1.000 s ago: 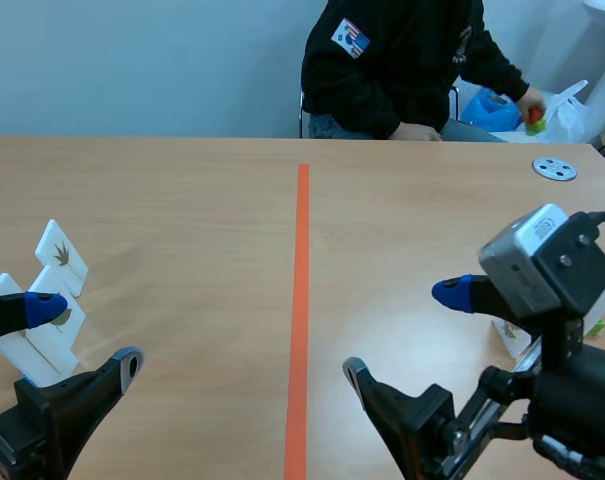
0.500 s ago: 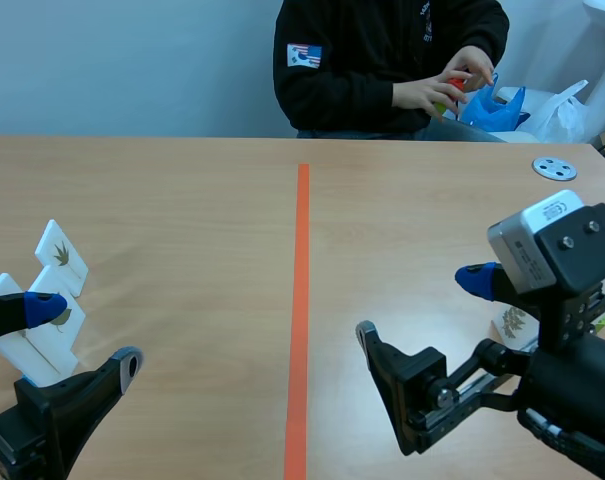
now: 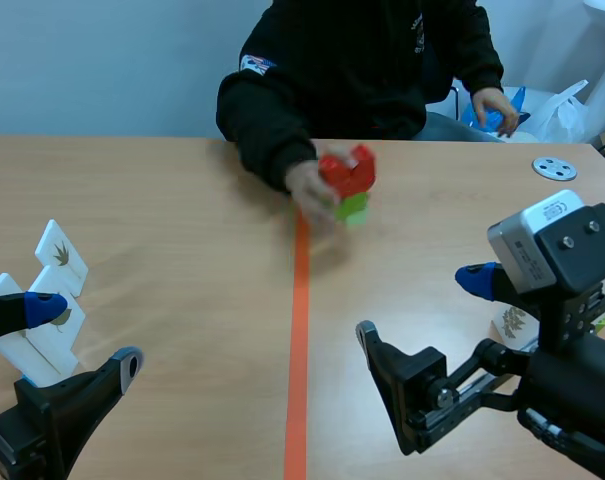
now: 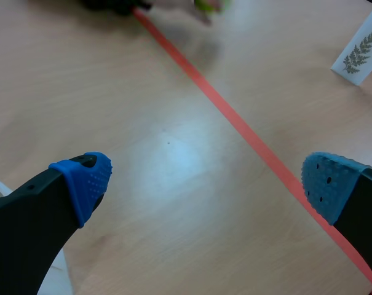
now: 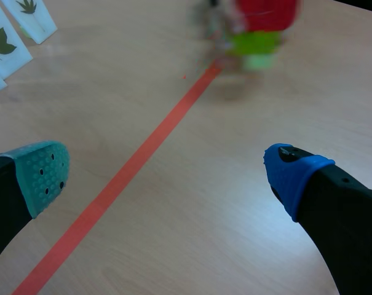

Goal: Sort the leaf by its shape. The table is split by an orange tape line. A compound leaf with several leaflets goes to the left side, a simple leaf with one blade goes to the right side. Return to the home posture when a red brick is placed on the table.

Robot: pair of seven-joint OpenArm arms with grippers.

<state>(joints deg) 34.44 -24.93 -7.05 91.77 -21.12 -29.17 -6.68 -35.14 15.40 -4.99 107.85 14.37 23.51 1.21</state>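
Red brick (image 3: 348,168) and hand (image 3: 307,190) blurred; fern card (image 4: 360,50) cropped.

Scene camera faces across the table (image 3: 162,200); both wrist cameras look down onto its tape line (image 3: 300,300).

A light wooden table (image 3: 182,210) fills the scene view. Behind it, from 10 to 12 o'clock, runs a plain pale blue-grey wall (image 3: 102,60). At 2 o'clock a round grey disc (image 3: 554,168) lies on the table, with a white plastic bag (image 3: 570,112) beyond.

The left gripper (image 4: 207,181) is spread wide above the table (image 4: 112,92); an orange tape line (image 4: 247,132) runs between its fingers, with a fern-leaf card (image 4: 361,52) ahead.
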